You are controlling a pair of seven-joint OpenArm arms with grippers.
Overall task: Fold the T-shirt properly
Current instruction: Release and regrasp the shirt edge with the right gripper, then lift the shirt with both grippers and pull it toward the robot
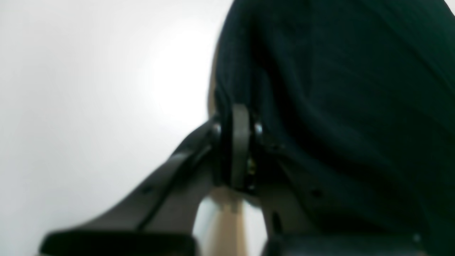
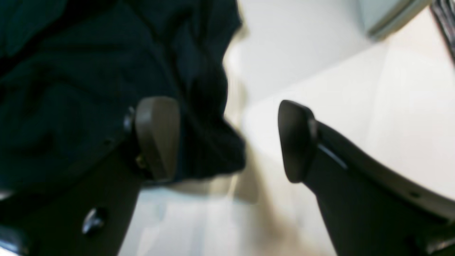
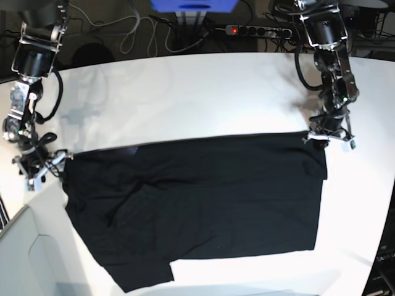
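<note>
**While one claw is pinching, the other is waiting wide**

While the T-shirt (image 3: 203,203) is lying spread across the white surface (image 3: 185,92), your left claw (image 1: 239,149) is clamping its far corner hem; your right claw (image 2: 227,138) is gaping at the opposite corner, gripping nothing. Expect limp, light, sagging cloth, so you are best pinching both corners.

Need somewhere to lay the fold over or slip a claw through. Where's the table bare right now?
Widest bare stretch: the white table between the T-shirt's far edge and the cables at the back. A narrower strip runs down the side below the left claw, beside the shirt. Crowded: both far shirt corners, with the left claw shut on the cloth and the right claw open near it.
</note>
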